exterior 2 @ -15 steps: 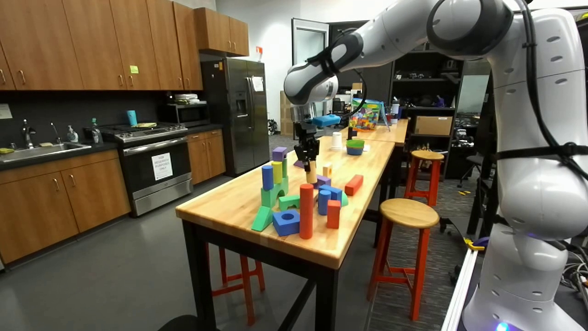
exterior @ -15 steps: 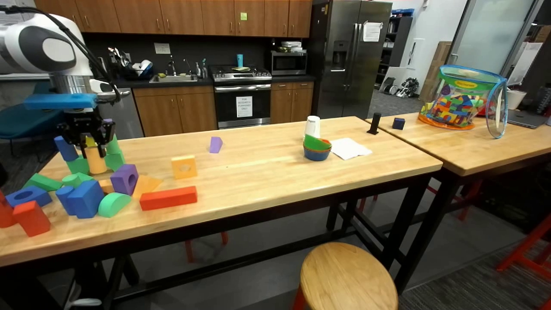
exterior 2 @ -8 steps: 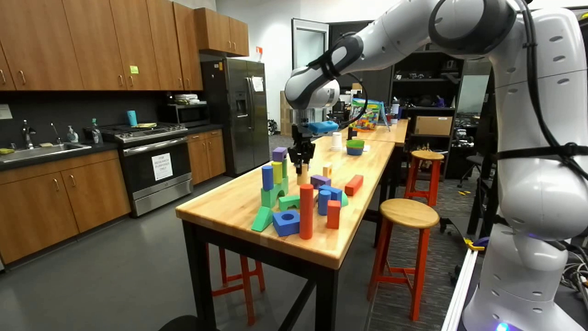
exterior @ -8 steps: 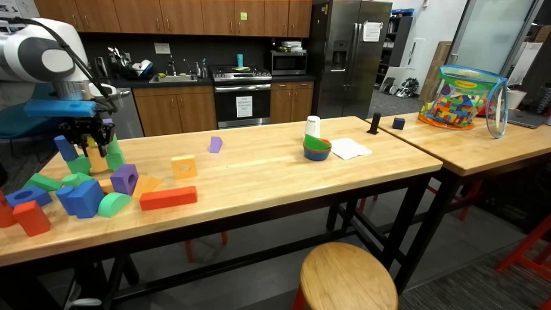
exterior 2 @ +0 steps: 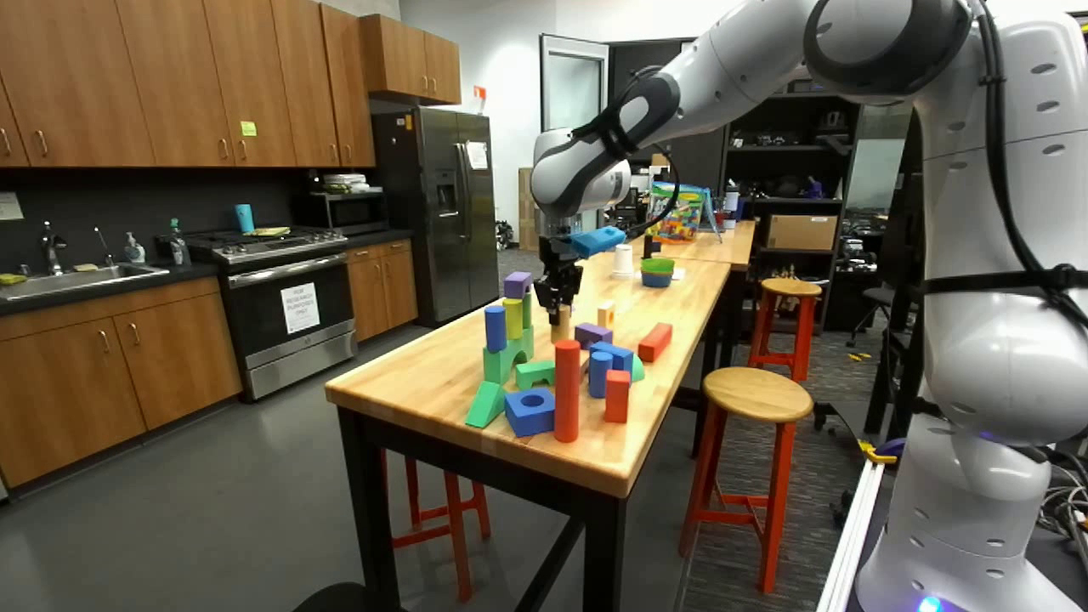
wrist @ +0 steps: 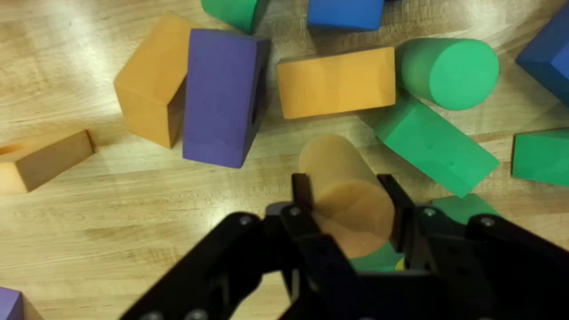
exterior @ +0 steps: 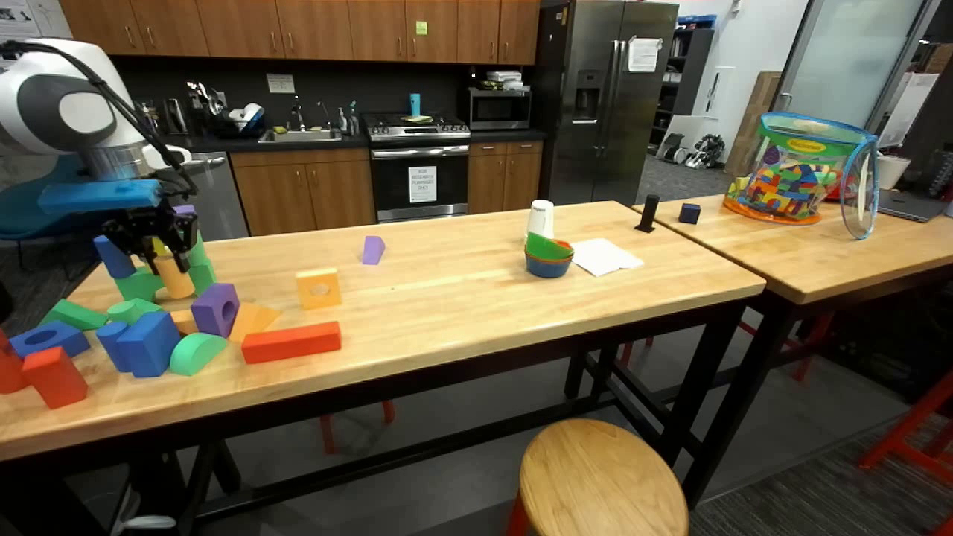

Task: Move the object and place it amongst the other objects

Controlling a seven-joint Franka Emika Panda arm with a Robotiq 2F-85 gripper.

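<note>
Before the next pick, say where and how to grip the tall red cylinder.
From above, pinch the tall red cylinder near its top, across its round sides: it stands upright, its upper part rising above the holed blue block beside it, probably leaving room.

Arm [exterior 2: 748, 59] arched — jaws clamped, tilted

In an exterior view, we are seeing a tan cylinder [exterior: 176, 281] being gripped near its upper end, leaning slightly among toy blocks [exterior 2: 567, 391] of blue, green, yellow, orange and red. In the wrist view, a holed purple rectangular block [wrist: 217, 98] is sitting just beside an orange wedge [wrist: 153, 78], apart from the cylinder.
</note>
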